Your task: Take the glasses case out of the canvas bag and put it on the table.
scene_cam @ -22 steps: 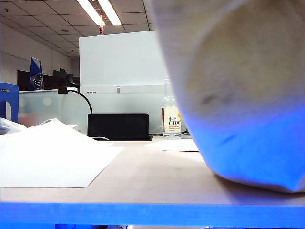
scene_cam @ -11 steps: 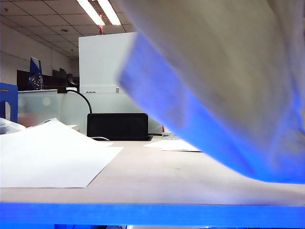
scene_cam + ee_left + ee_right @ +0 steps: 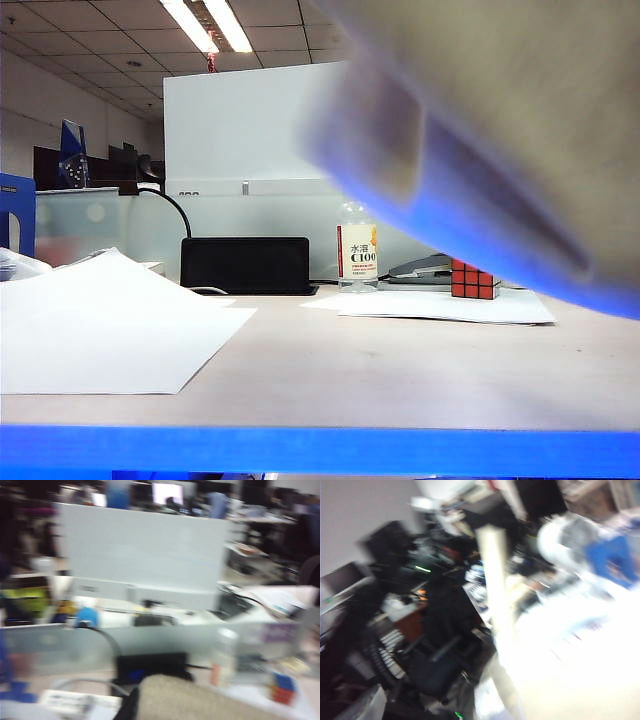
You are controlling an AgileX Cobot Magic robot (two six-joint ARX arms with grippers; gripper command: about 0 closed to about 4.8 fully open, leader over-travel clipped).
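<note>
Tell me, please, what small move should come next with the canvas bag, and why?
Probably close the right hand on the canvas bag: it hangs lifted and blurred above the table, the left hand shut on its cloth, and no glasses case shows yet.

canvas bag [image 3: 500, 120] above table [image 3: 400, 370] at right, puzzle cube [image 3: 474, 280] right of bottle [image 3: 357, 248]
</note>
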